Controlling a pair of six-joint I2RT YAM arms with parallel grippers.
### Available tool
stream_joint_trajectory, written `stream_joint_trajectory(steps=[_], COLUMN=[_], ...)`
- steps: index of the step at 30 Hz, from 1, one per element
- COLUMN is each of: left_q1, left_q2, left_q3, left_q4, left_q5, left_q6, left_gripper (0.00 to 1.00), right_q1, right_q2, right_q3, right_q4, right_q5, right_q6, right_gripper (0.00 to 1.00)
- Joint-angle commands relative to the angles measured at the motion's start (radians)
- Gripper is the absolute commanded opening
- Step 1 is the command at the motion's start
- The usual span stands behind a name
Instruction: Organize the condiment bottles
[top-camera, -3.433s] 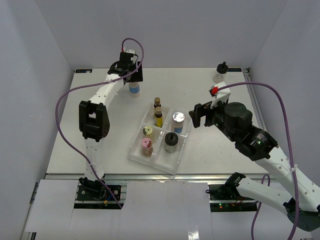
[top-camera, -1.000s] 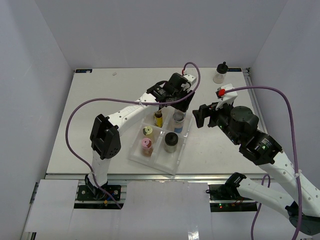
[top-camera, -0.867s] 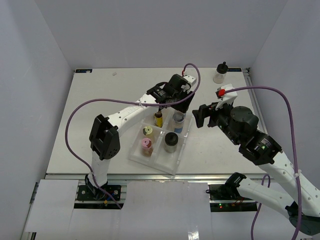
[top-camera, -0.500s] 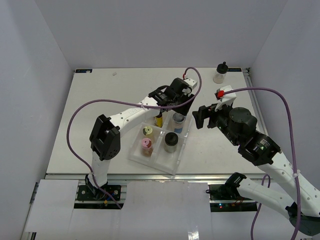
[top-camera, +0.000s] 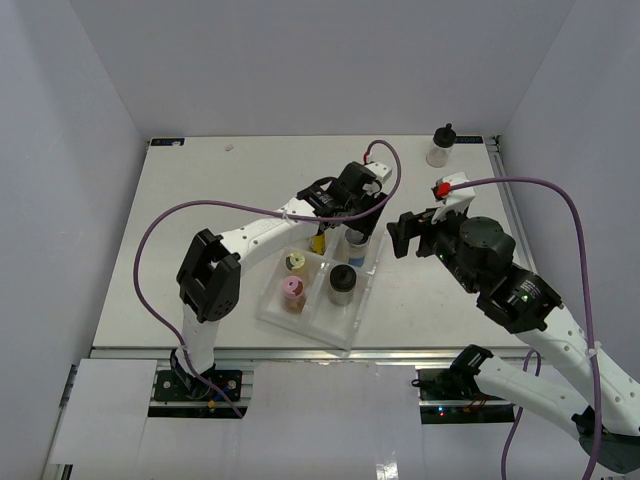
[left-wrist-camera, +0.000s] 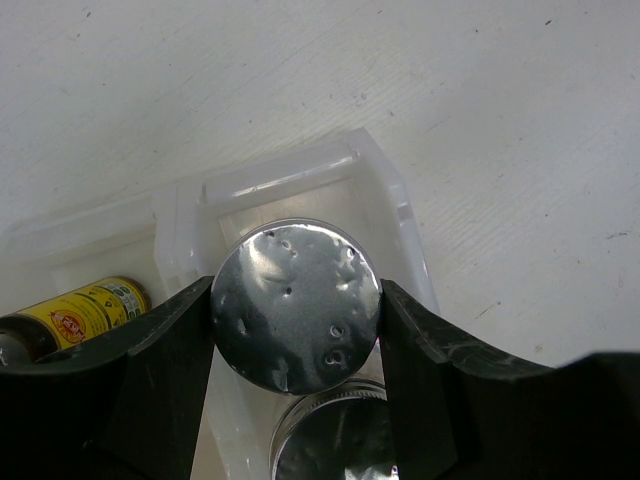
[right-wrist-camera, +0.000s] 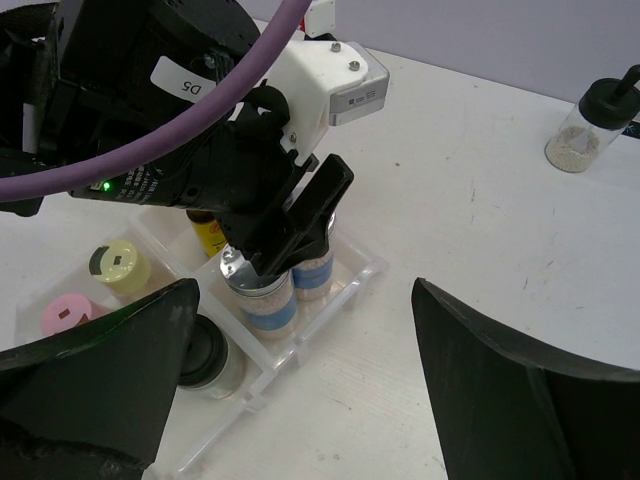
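My left gripper (top-camera: 352, 222) is shut on a clear silver-lidded, blue-labelled jar (left-wrist-camera: 296, 300), its fingers (left-wrist-camera: 160, 360) pressing both sides of the lid. The jar (right-wrist-camera: 316, 270) is inside the far right compartment of the clear tray (top-camera: 352, 318), beside a second silver-lidded jar (right-wrist-camera: 262, 300). The tray also holds an amber yellow-labelled bottle (top-camera: 318, 240), a yellow-capped bottle (top-camera: 296, 262), a pink-capped bottle (top-camera: 292, 289) and a black-capped jar (top-camera: 342, 281). To the right of the tray my right gripper (top-camera: 400, 235) hovers wide open with nothing between its fingers.
Another black-capped jar (top-camera: 439, 146) stands alone on the table's far right corner, also visible in the right wrist view (right-wrist-camera: 590, 125). The left arm stretches across the tray's far side. Purple cables loop above both arms.
Earlier the left gripper carried the blue-labelled jar from the far left of the table to the tray. Over the last second it shifted only slightly. The right arm has barely moved.
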Motion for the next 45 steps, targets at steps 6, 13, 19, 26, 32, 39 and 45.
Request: stream_joint_trajectory(steps=[6,13,19,26,32,39,45], left_q1=[-0.008,-0.007,-0.008,0.006,0.030,0.065,0.169], left_q2=[-0.103,-0.129,-0.195,-0.466,-0.741,-0.896,-0.936], left_q3=[0.022,0.131,0.234,0.063,-0.255,-0.464,-0.590], left_q4=[0.036,0.002,-0.101,-0.183,-0.141,-0.115,-0.104], left_q5=[-0.009,-0.021,-0.112,-0.282,-0.319,-0.310,-0.216], left_q6=[-0.015,-0.019,-0.027,-0.071,-0.153,-0.209,-0.217], left_gripper=[0.88,0.98,0.98,0.98,0.98,0.98,0.98], right_q1=[0.004,0.002,0.003,-0.203,-0.465,-0.606,-0.674], right_q2=[-0.004,0.014,0.097,0.393,0.610,0.851,1.028], right_q3=[0.003,0.053,0.178,0.466,0.609,0.618,0.610], right_q4=[0.048,0.008,-0.026,-0.078,-0.053,0.120,0.311], right_q5=[0.037,0.027,0.085,-0.008,-0.212,-0.276,-0.255], right_q6=[0.003,0.044,0.082,0.052,0.055,0.077,0.041], right_gripper=[0.94,0.94,0.94,0.95,0.96,0.98,0.98])
